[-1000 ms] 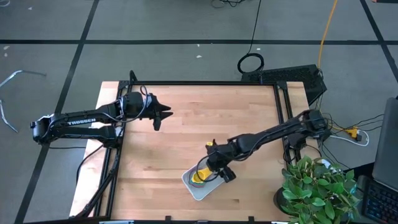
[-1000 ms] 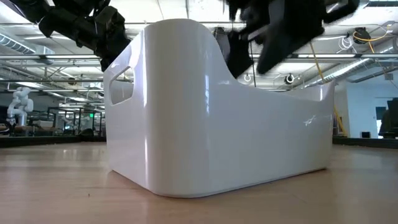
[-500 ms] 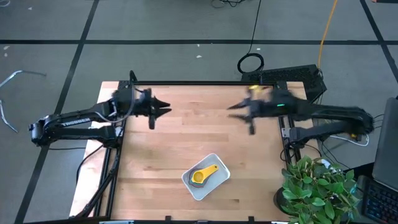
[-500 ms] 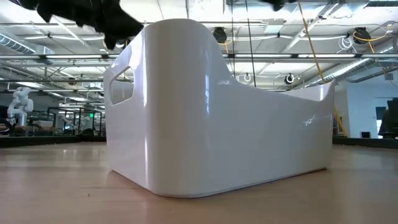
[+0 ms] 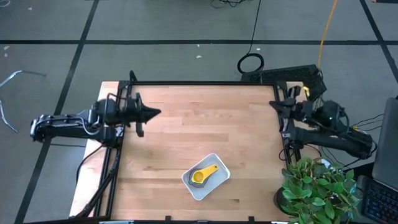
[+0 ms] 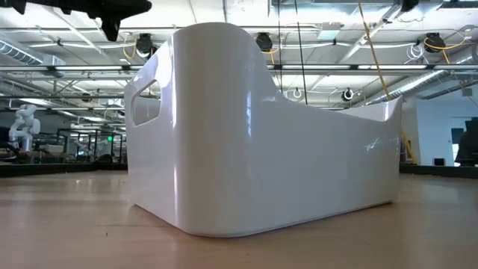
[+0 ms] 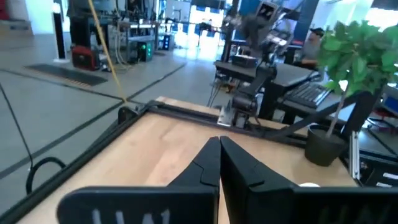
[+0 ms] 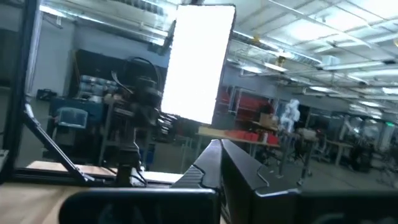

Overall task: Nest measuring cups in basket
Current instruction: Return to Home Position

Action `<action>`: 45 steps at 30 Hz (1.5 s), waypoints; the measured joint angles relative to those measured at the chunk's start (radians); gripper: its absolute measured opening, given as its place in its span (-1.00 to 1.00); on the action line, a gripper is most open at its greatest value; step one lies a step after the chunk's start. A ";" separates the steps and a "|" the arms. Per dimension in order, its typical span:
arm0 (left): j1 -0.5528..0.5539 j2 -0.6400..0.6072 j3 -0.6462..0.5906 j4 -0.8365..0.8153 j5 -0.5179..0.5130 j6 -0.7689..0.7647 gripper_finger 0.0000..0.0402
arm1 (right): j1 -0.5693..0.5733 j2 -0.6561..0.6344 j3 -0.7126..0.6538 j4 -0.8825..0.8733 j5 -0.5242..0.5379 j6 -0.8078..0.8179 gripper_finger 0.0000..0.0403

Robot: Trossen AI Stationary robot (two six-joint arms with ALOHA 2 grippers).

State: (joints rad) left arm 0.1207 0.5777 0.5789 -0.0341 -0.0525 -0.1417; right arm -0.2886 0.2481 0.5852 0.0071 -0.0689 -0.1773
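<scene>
measuring cups [image 5: 200,176] sit nested, yellow uppermost, in the white basket [image 5: 216,183]; left gripper [image 5: 152,113] and right gripper [image 5: 275,104], clenched empty, hang at opposite sides, job seemingly done.

No legible text (in any view)

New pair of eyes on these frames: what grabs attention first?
The white basket fills the middle of the low view. In the high view it sits near the table's lower edge with the measuring cups nested inside, yellow on top. The left gripper and right gripper hang at the table's left and right edges, jaws shut, well clear of it.
</scene>
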 joint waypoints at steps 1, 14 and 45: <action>-0.035 0.003 -0.020 0.027 -0.032 0.007 -0.99 | 0.000 -0.025 -0.034 0.006 0.015 0.005 -1.00; -0.216 -0.245 -0.210 0.025 -0.186 0.082 -0.99 | 0.000 -0.158 -0.287 0.120 0.016 0.025 -1.00; -0.216 -0.571 -0.570 0.157 -0.132 0.066 -0.91 | 0.000 -0.247 -0.565 0.229 -0.012 0.008 -1.00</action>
State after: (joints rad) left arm -0.0952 0.0063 0.0093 0.1230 -0.1844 -0.0761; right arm -0.2882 0.0012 0.0204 0.2366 -0.0804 -0.1689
